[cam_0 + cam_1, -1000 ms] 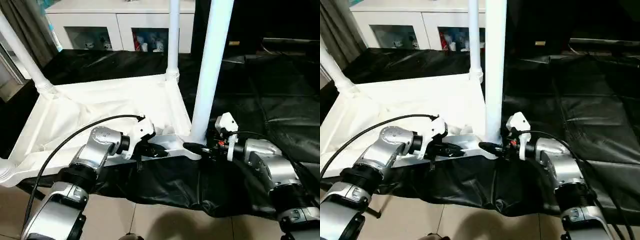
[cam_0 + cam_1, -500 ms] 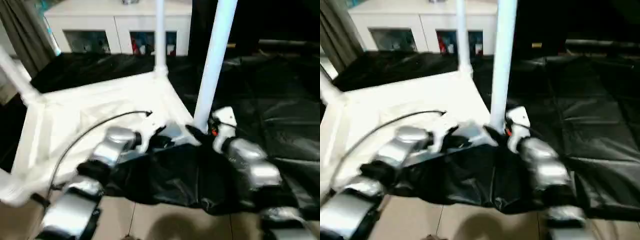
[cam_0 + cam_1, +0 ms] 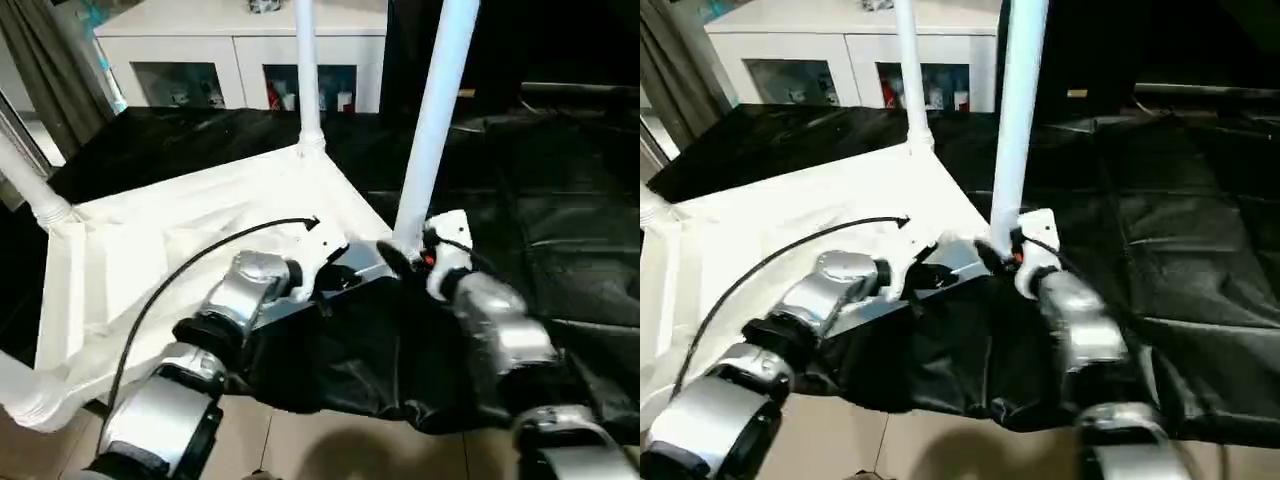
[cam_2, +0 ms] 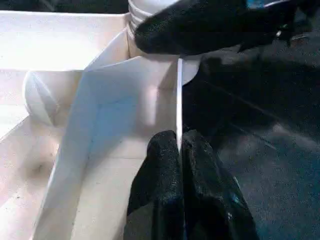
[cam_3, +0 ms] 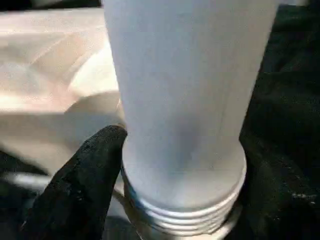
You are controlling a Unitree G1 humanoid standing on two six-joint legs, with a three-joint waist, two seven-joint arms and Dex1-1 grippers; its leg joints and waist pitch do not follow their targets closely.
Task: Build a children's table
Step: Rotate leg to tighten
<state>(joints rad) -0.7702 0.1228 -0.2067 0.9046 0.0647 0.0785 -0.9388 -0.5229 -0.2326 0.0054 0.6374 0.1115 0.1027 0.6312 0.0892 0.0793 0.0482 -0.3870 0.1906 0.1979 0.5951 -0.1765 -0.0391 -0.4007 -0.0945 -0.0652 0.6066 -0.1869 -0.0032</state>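
The children's table lies upside down on a black mat, its white top [image 3: 150,250] showing the ribbed underside. Four white legs stand up from its corner sockets: far [image 3: 305,70], left, near left and near right [image 3: 435,110]. My left gripper [image 3: 335,282] is shut on the top's near rim; in the left wrist view the thin rim wall [image 4: 178,100] runs between its two black fingers [image 4: 160,170]. My right gripper [image 3: 400,260] sits at the foot of the near right leg [image 5: 185,90], where the leg enters its socket.
A white cabinet with glass doors [image 3: 240,60] stands behind the table. The black mat [image 3: 560,200] stretches away to the right, and tiled floor [image 3: 300,440] lies in front. A grey curtain [image 3: 60,60] hangs at the far left. A black cable [image 3: 180,270] arcs over my left forearm.
The table has turned and shifted. My left gripper keeps its hold on the rim, and my right gripper stays at the leg's foot.
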